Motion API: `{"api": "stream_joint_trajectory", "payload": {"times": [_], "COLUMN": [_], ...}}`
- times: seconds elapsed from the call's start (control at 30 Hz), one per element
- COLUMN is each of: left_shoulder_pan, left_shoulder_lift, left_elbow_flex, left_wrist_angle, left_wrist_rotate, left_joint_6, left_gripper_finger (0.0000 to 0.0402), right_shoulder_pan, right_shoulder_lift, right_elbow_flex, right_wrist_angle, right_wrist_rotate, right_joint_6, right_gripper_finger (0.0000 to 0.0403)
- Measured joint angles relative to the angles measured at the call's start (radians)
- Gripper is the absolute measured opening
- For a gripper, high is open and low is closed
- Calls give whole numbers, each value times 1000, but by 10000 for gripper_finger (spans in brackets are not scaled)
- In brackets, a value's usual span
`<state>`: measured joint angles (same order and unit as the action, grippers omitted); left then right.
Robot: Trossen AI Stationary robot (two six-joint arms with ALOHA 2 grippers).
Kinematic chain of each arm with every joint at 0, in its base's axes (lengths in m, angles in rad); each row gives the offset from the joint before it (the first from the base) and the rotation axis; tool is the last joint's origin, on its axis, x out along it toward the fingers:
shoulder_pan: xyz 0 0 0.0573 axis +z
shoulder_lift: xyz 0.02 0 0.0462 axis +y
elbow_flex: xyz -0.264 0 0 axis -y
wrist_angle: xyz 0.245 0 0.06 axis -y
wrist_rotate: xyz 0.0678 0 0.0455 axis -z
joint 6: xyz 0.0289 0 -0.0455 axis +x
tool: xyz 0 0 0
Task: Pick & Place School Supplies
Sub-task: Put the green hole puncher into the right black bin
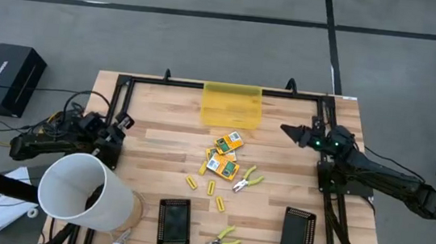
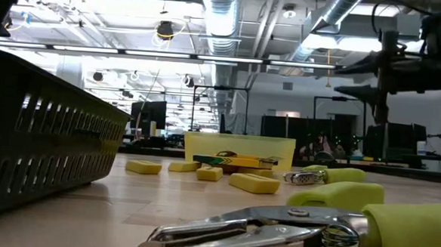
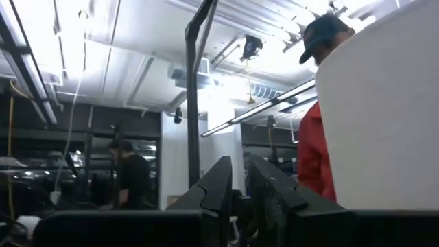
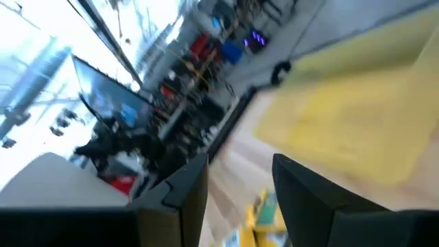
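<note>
The school supplies lie loose mid-table. One cluster of yellow-and-green boxes [image 1: 226, 143] [image 1: 221, 166] lies flat just near of the translucent yellow bin [image 1: 231, 105]. Several short yellow sticks [image 1: 211, 188] lie nearer still. One pair of yellow-handled pliers [image 1: 248, 178] rests right of the boxes, and another [image 1: 223, 239] lies at the near edge, large in the low view [image 2: 275, 232]. My left gripper [image 1: 126, 120] [image 3: 239, 192] is shut at the table's left edge, tipped upward into the room. My right gripper [image 1: 286, 130] [image 4: 240, 185] stands open and holds nothing, right of the bin and above the table.
Two black trays [image 1: 174, 221] [image 1: 297, 230] sit near the front edge. A white cylinder [image 1: 81, 193] covers the near left corner. A black frame rail [image 1: 205, 87] runs along the far edge. A person in red [image 3: 317, 147] stands beyond the table.
</note>
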<state>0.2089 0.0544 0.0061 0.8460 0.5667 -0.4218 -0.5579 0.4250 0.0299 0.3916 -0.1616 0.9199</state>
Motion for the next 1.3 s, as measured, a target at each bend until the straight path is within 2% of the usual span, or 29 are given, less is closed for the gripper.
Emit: {"api": "stream_joint_trajectory", "payload": {"times": [0.17,0.47,0.67,0.93,1.13,1.3], "left_shoulder_pan": [0,0,0,0,0,0], "left_shoulder_lift": [0,0,0,0,39,154], "left_elbow_flex": [0,0,0,0,0,0], "left_wrist_angle": [2,11,19,26,27,27], "left_wrist_rotate": [0,-1,-186,-330,-376,-435], "left_joint_6": [48,76,-3,-8,-119,-137], "left_gripper_finger": [44,44,44,44,44,44], "right_shoulder_pan": [0,31,69,109,146,167], "right_shoulder_lift": [0,0,0,0,0,30], "right_elbow_flex": [0,0,0,0,0,1], "right_wrist_angle": [96,118,118,134,273,301], "right_wrist_rotate": [58,56,63,165,251,320], "right_joint_6": [51,83,146,209,225,199], "right_gripper_finger": [154,154,154,154,154,154]}}
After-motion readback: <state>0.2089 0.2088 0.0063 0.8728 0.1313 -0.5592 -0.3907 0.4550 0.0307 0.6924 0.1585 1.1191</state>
